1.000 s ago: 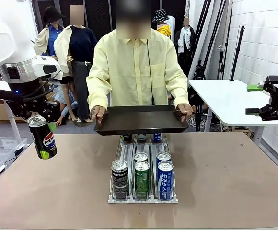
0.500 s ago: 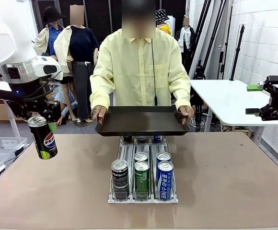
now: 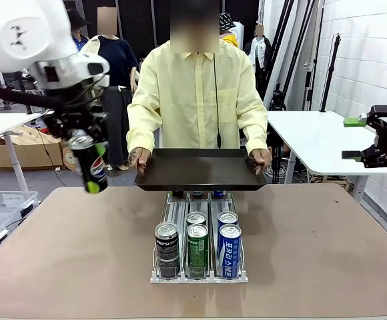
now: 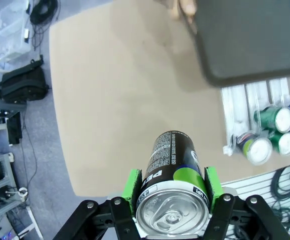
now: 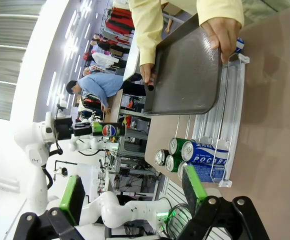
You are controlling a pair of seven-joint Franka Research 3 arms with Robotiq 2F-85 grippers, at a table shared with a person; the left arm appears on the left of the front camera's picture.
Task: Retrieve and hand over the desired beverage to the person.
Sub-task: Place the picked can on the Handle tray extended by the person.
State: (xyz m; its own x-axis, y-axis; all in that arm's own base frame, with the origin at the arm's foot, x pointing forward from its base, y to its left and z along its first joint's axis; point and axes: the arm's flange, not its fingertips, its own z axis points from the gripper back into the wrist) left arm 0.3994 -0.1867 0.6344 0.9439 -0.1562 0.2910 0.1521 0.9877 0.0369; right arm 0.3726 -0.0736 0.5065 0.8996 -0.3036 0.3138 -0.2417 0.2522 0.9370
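The left gripper point(image 4: 171, 184) is closed on a black soda can point(image 4: 174, 160). Its green pads point(image 4: 133, 184) press on opposite sides of the can just below the top rim, and the rest of the can runs out past the fingertips. In the front view the can hangs from that gripper slightly tilted, bottom end down, in the air over the far left part of the table point(image 3: 313, 253).

The person point(image 3: 193, 100) stands at the far side and grips a dark tray point(image 3: 197, 170) with both hands point(image 3: 139, 159), one at each short end. The tray is level above the back end of a clear rack point(image 3: 199, 275) with three lanes. The held can is to the left of the tray, near the person's hand on that side but apart from it — nothing lies on the tray.

At the front of the rack stand a black can, two green ones and two blue ones.

The right gripper point(image 3: 353, 139) is at the right edge of the front view — its jaws are spread wide with nothing between them, well apart from the can and the tray.
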